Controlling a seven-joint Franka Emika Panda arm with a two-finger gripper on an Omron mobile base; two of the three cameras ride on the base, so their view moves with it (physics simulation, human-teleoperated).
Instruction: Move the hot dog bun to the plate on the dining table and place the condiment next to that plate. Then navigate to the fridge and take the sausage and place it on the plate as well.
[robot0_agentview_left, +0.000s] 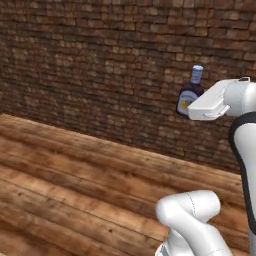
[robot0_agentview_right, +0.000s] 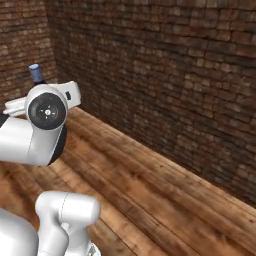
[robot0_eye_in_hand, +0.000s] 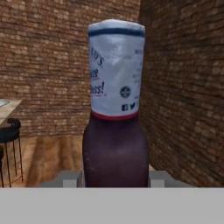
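Note:
The condiment (robot0_agentview_left: 189, 98) is a dark purple-brown bottle with a whitish label with a yellow patch and a grey-blue cap. It hangs upright in the air in front of a brick wall, with my gripper (robot0_agentview_left: 188, 109) shut on its lower body. In the hand view the condiment (robot0_eye_in_hand: 114, 109) stands close up between the two fingertips (robot0_eye_in_hand: 70, 178), its white neck label on top. From the right base view its cap (robot0_agentview_right: 35, 73) pokes up behind my arm's wrist. The plate's edge shows at the hand view's far left. The hot dog bun, the fridge and the sausage are out of view.
A brick wall (robot0_agentview_left: 100, 75) runs across ahead and meets a second wall (robot0_agentview_right: 25, 45) in a corner. Wooden plank floor (robot0_agentview_left: 75, 180) lies below. At the hand view's far left are a beige table top corner (robot0_eye_in_hand: 8, 107) and a black stool (robot0_eye_in_hand: 10, 131).

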